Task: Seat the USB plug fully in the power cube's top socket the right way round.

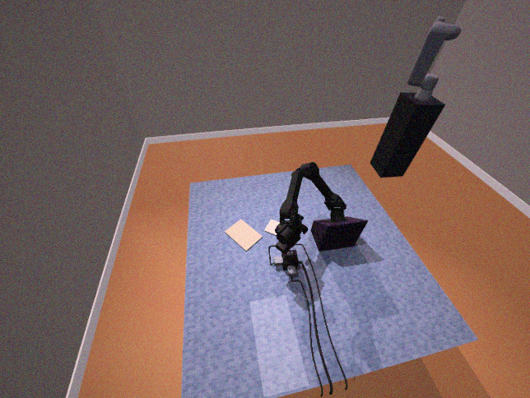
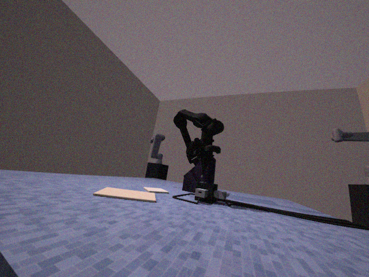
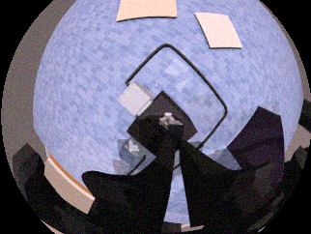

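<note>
The dark power cube (image 1: 292, 259) (image 3: 161, 102) sits under the arm. A pale block (image 1: 278, 260) (image 2: 200, 193) (image 3: 135, 98) is against one side of it, and a grey block (image 1: 291, 270) (image 2: 220, 194) is on another side. My gripper (image 3: 176, 143) points down over the cube's top and is shut on the USB plug (image 3: 175, 126). The plug shows as a small dark body with light parts by it, over the cube's top in the wrist view. The fingers hide much of it. I cannot tell how deep it sits or which way round it is.
Black cables (image 1: 314, 325) (image 2: 286, 212) run away from the cube, and one loops around it (image 3: 193, 72). A large tan board (image 1: 243, 234) (image 2: 125, 194) (image 3: 147, 9) and a smaller pale one (image 1: 271, 227) (image 2: 156, 190) (image 3: 219, 31) lie nearby. The arm's dark purple base block (image 1: 338, 233) (image 3: 263, 137) stands beside them.
</note>
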Robot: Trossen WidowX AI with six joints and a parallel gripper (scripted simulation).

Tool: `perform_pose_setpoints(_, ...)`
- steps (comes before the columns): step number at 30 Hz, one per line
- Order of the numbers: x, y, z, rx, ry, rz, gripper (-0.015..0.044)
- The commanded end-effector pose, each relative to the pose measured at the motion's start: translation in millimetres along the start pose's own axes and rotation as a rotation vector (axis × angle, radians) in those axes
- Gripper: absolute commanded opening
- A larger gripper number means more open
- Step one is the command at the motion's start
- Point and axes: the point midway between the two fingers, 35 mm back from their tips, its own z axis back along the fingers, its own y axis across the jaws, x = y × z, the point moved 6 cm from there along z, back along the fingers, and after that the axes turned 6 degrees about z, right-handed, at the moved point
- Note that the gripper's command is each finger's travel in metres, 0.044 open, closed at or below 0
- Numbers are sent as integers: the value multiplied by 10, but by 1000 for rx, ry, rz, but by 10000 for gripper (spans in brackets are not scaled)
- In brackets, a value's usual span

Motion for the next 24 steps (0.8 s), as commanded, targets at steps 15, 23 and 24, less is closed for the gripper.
perform_pose_setpoints(15, 0, -3, -5, -2, 0, -452, 0)
perform_pose_setpoints(23, 0, -3, -5, -2, 0, -661, 0)
perform_pose_setpoints(24, 0, -3, -5, -2, 0, -687, 0)
